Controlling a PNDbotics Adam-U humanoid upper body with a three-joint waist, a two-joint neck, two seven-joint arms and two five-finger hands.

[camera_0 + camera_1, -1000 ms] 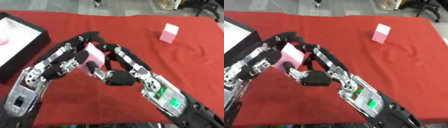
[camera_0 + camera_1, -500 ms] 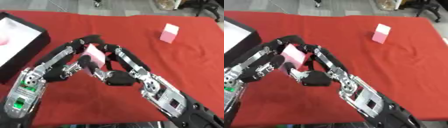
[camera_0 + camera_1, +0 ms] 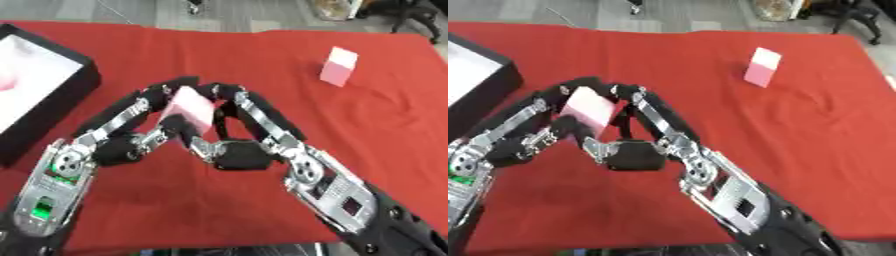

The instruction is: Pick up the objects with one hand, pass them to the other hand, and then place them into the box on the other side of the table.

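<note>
Since the earlier frames the left robot hand point(image 3: 144, 135) has shifted its fingers lower along the pale pink rectangular block point(image 3: 190, 109), and the thumb now presses the block's lower face; the right robot hand point(image 3: 241, 142) stays against the block's other side, so the two arms still form a peak above the middle of the tabletop. The left robot hand is clamped on the block, black segmented fingers curling over its top edge and thumb beneath. The right robot hand has its fingers curled around the block's right side, holding it.

The block is matte, smooth-sided and box-shaped, pale pink with a lighter upper face, tilted with one corner up, held clear of the red cloth-covered tabletop point(image 3: 376, 130). The cloth is soft and slightly creased toward three o'clock.

A second pink rectangular block point(image 3: 761, 67) stands upright on the cloth at about two o'clock, well apart from the hands. At nine to ten o'clock sits the black-walled open box with a white lining point(image 3: 48, 95), rigid and square-edged. Both forearms are silver metal with black casings and small green lights.
</note>
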